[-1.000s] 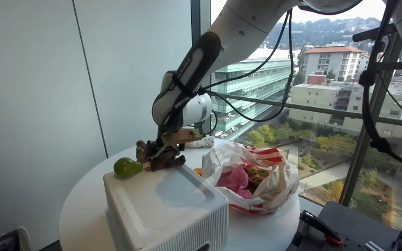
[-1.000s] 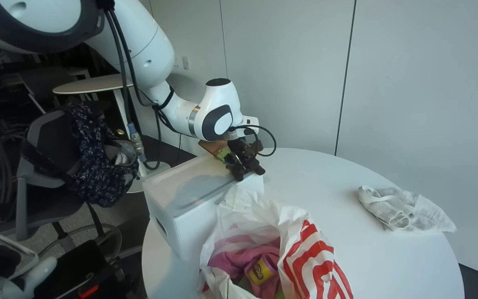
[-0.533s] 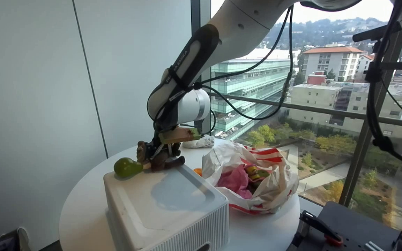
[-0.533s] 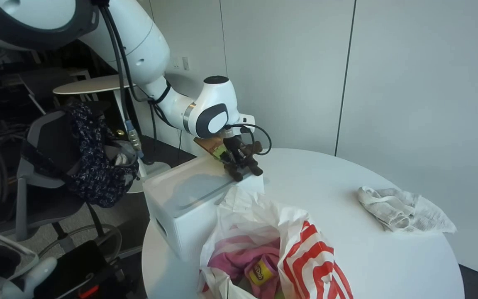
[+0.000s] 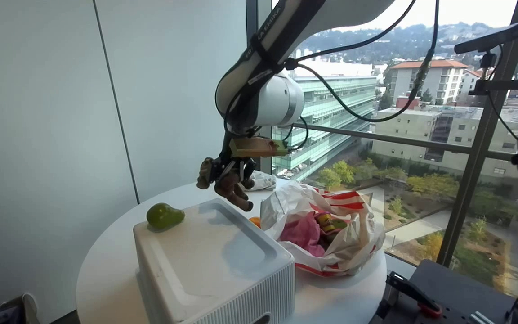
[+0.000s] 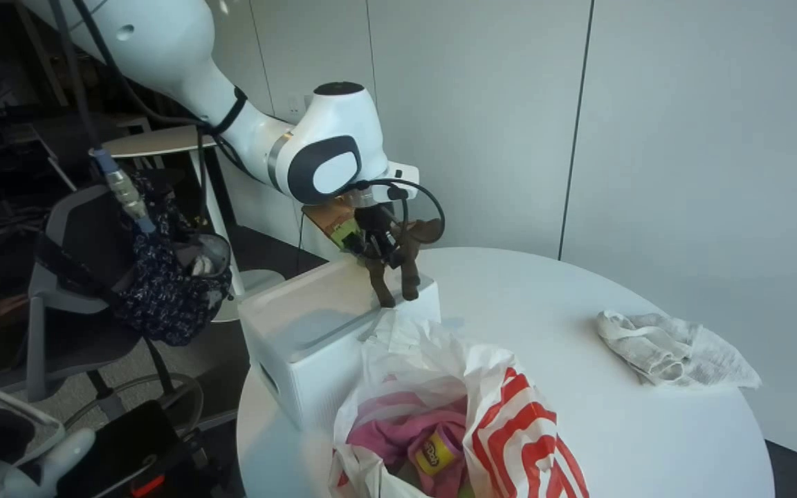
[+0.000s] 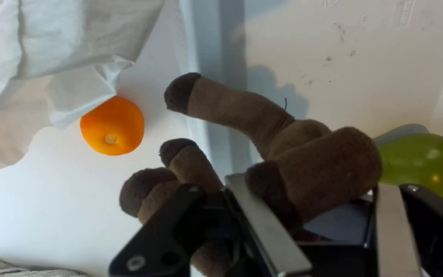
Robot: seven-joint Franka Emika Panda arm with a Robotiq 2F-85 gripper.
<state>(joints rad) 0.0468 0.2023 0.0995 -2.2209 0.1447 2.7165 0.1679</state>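
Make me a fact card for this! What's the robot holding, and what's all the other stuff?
Gripper: pinching a brown plush toy
Toy's place: held up over the edge of a white box
On the box: green pear-shaped fruit
Inside the red-and-white bag: pink cloth, Play-Doh tub
Beside the bag: orange
Also on the round table: crumpled white cloth

White arm [image 6: 170, 48] slanting down, wrist [image 6: 346, 128] bent, fingers [image 7: 265, 227] angled downward, clamped in a grip
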